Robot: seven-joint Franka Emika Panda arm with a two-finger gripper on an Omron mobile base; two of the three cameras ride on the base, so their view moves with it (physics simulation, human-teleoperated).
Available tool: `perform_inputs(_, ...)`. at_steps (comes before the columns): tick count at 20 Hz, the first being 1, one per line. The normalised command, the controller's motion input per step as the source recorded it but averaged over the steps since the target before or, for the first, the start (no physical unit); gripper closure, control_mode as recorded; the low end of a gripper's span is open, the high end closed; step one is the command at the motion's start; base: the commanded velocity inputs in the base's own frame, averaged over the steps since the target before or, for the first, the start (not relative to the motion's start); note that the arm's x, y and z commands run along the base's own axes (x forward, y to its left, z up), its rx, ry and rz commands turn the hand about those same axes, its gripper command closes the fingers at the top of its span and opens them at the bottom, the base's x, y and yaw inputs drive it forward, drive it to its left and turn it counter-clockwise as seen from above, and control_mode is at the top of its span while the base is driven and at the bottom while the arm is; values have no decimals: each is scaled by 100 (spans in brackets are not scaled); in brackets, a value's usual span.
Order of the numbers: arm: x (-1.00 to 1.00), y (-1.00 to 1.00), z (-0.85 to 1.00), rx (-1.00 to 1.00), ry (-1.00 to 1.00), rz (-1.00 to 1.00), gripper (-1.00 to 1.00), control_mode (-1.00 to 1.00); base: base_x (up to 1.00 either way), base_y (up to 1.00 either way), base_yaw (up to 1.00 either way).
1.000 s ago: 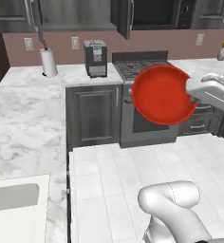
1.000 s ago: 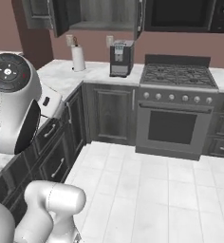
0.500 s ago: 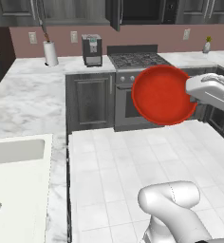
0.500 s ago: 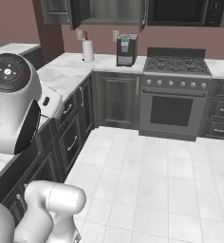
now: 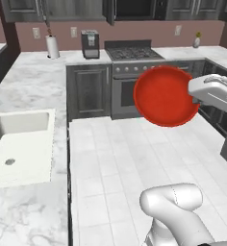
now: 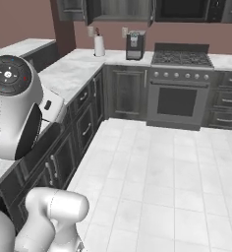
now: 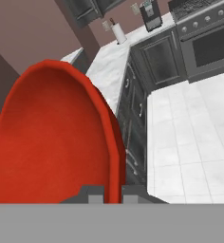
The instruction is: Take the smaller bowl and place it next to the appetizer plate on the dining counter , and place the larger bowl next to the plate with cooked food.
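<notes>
The smaller bowl [image 5: 166,96] is glossy red and hangs tipped on edge in the air over the white tiled floor, its hollow facing the left base camera. My gripper [image 5: 196,94] is shut on its right rim, with the white hand stretching off to the right. In the hand view the bowl [image 7: 57,137] takes up the left half, and its rim runs down between the two dark fingertips of my gripper [image 7: 108,192]. The larger bowl, the appetizer plate, the plate with cooked food and the dining counter are out of view.
A stove [image 5: 132,52] stands at the back wall, with a coffee machine [image 5: 90,37] and a paper towel roll [image 5: 52,46] on the marble counter to its left. A white sink [image 5: 19,139] is set in the left counter. Dark cabinets [image 6: 83,123] line the floor.
The base has driven, so both base views have shifted and the sink has come further into view at the left. The red bowl stays held in the same pose.
</notes>
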Motion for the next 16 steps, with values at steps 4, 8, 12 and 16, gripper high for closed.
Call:
perform_inputs(4,0,0,0,0,0,0,100,100,-100,4,0)
perform_inputs(8,0,0,0,0,0,0,100,100,-100,5,0)
perform_inputs(12,0,0,0,0,0,0,100,100,-100,5,0)
perform_inputs(16,0,0,0,0,0,0,100,100,-100,3,0)
